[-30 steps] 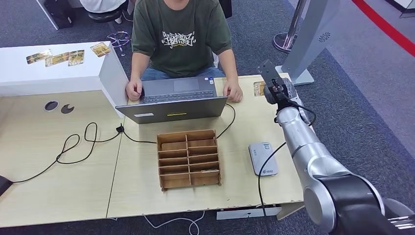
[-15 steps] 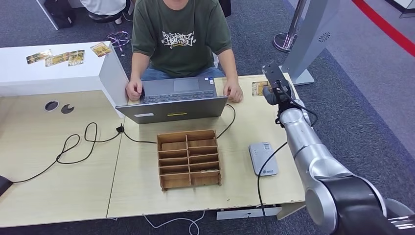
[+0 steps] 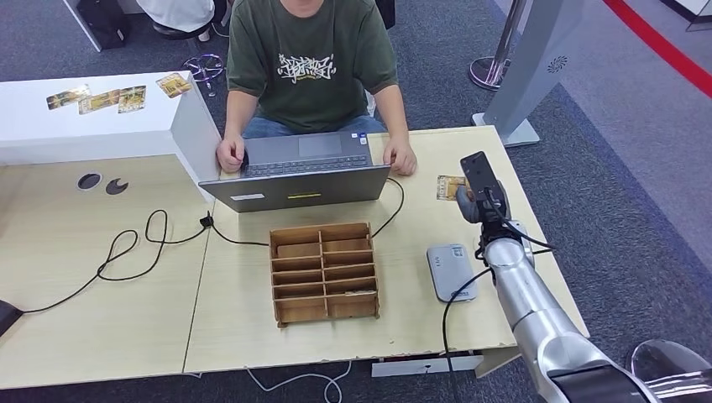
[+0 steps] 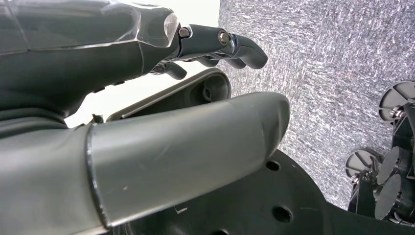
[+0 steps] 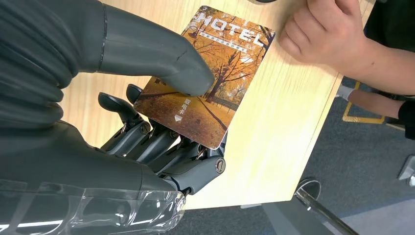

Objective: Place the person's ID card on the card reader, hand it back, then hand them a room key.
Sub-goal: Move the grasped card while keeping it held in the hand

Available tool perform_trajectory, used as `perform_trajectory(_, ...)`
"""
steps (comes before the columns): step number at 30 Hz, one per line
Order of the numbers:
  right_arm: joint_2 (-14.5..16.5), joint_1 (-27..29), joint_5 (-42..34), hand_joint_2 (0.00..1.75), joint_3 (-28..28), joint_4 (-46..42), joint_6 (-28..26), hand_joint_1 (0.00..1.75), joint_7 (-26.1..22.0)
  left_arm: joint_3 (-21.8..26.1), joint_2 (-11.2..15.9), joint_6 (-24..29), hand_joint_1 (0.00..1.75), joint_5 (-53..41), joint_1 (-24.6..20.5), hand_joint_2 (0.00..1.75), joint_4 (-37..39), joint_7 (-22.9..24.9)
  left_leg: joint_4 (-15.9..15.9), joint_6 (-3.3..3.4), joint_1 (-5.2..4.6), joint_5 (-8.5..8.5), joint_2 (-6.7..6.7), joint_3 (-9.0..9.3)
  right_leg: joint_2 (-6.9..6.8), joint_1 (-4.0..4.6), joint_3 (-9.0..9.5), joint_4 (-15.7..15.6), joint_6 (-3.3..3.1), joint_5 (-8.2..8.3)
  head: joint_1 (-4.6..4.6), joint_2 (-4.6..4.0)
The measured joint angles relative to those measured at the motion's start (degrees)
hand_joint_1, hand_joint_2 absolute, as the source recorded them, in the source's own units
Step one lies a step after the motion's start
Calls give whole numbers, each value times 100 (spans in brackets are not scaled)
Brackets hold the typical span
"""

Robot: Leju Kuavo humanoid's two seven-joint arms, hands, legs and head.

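Observation:
My right hand (image 3: 475, 200) hovers over the table's right side, beyond the white card reader (image 3: 451, 271). It pinches an orange autumn-tree card (image 3: 449, 186) printed "HOTEL". In the right wrist view the thumb (image 5: 151, 56) presses on the card (image 5: 227, 66) from above and the darker fingers lie under it. The person's hand (image 5: 333, 34) rests on the table just past the card. My left hand (image 4: 147, 122) hangs over grey carpet with its fingers loosely extended and nothing in them.
A person in a green shirt (image 3: 311, 59) sits at a grey laptop (image 3: 298, 172) across the table. A wooden slotted organizer (image 3: 323, 273) stands mid-table, left of the reader. Black cables (image 3: 134, 248) trail across the left side. Several cards (image 3: 109, 96) lie on the white counter.
My right hand has drawn back from the table's far right corner toward me, carrying the card, and is now closer to the card reader.

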Motion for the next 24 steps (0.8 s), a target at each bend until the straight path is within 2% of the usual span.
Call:
perform_trajectory(14,-352,914,-188,175,231,-1194,-203,175,132,44,-3,10,0,0,7,0,0,-38,0,0,0,0,-1,-1,-2,0,0,-2,0,0,-1,-1)
perform_trajectory(24,-763,1628,-382,175,199,-1874,-142,175,169,62,-3,21,0,2,24,0,0,-50,0,2,-1,-3,-6,-3,-6,-1,1,-4,6,-4,1,0)
